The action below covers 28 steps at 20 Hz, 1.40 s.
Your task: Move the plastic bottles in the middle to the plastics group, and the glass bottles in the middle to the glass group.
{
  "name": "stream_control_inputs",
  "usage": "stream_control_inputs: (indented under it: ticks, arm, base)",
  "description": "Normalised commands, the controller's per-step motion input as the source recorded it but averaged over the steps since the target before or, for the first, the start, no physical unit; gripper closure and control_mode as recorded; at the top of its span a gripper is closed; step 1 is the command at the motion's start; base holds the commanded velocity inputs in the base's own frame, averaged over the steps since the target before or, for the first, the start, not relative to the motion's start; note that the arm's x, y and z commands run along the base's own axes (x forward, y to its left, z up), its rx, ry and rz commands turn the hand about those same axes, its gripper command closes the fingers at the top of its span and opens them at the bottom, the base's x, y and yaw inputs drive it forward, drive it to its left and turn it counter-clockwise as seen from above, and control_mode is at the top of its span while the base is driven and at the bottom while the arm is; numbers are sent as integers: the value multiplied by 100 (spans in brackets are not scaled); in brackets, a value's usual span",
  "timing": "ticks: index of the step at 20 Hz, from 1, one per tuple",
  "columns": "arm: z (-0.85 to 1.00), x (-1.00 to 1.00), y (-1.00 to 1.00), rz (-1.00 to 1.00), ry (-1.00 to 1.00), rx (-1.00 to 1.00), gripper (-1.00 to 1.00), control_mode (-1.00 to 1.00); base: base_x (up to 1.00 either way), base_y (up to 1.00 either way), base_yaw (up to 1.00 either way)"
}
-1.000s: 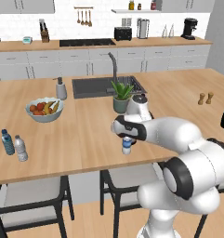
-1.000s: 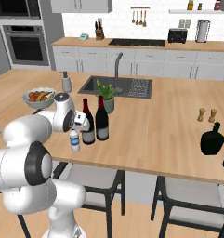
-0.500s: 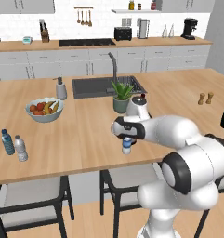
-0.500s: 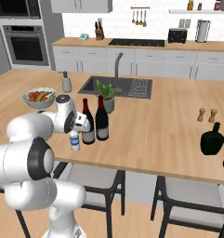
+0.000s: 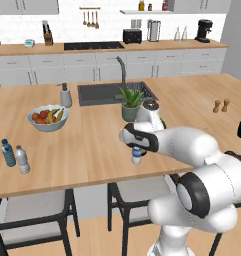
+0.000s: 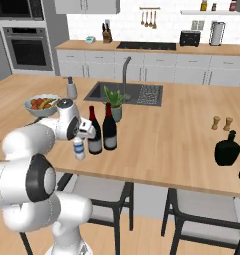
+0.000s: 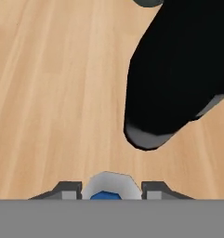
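- The desk (image 5: 82,145) is a long wooden island with a sink at its far side; the arm reaches across its near edge from the base.
- Two dark wine bottles (image 6: 102,130) with red tops stand side by side near the middle of the desk, just in front of the potted plant (image 5: 130,102). In the hand view one of them looms black at about one o'clock.
- The fruit bowl (image 5: 47,117) sits toward the left, well apart from the work.
- The plastics group (image 5: 15,157), two small water bottles, stands far out at nine o'clock from the arm, near the front edge.
- The small clear water bottle (image 5: 137,155) with its blue band is held just off the desk beside the wine bottles, on their left in the right base view.
- The end effector (image 7: 111,189) sits over that bottle, one fingertip either side of the blue cap, jaws drawn in around it; I judge it gripped.
- Step in hand: lifting the plastic bottle clear of the wine bottles. Next calls for a long carry left.
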Motion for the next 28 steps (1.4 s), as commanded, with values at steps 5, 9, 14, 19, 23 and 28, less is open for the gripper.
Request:
stream_control_inputs:
  ticks: [5,9,14,19,23,28]
  arm:
    - [55,-73,46,2,-5,0,100,-100]
    - [45,-36,99,14,0,0,100,-100]
    - [47,-1,100,25,0,1,100,-100]
    - [54,0,100,24,1,4,100,-100]
    - [19,-4,100,22,1,1,100,-100]
    - [0,-8,100,18,0,0,100,-100]
  base:
    - [0,0,0]
    - [0,0,0]
    - [0,0,0]
    - [0,0,0]
    - [0,0,0]
    - [0,0,0]
